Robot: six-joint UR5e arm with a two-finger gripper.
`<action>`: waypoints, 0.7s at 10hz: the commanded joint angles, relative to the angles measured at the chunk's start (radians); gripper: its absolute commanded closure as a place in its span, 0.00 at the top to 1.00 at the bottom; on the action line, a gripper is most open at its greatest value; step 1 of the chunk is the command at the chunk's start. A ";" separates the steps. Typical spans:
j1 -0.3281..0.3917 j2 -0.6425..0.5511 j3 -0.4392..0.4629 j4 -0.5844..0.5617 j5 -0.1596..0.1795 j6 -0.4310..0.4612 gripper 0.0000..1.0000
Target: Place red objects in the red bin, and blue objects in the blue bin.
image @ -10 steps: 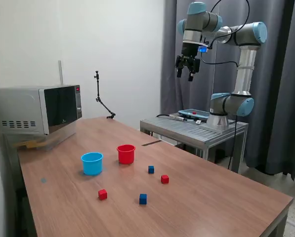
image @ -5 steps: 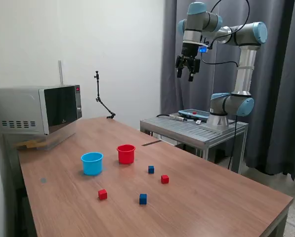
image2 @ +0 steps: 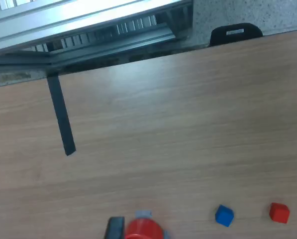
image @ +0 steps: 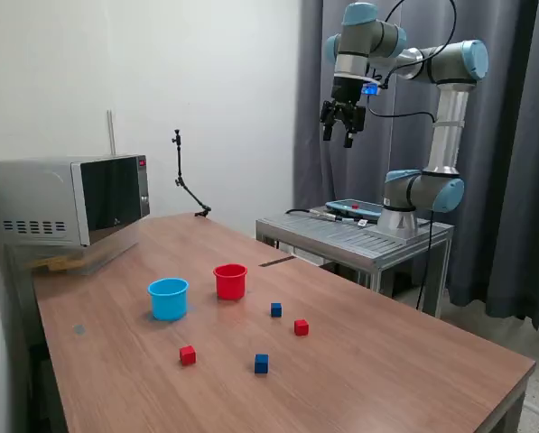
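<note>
Gripper (image: 344,128) high in upper right of frame, well above table (image: 404,361), open air all round. Mid-table cluster: blue cup (image: 168,298) and red cup (image: 230,281) near each other with a gap between; four small cubes loose and apart: blue cube (image: 276,309), red cube (image: 301,327), red cube (image: 188,355), blue cube (image: 261,363). Bare wood at lower right and lower left. Microwave (image: 66,200) blocking far left edge; metal stand (image: 355,236) along right rear.
</note>
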 commanded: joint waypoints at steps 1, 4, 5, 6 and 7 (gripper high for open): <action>0.000 0.002 -0.006 0.000 0.000 0.000 1.00; -0.001 0.016 -0.010 0.005 0.006 0.002 1.00; 0.000 0.043 -0.013 0.003 0.006 0.002 1.00; 0.000 0.066 -0.021 0.002 0.008 0.002 1.00; 0.000 0.092 -0.036 0.000 0.008 0.002 1.00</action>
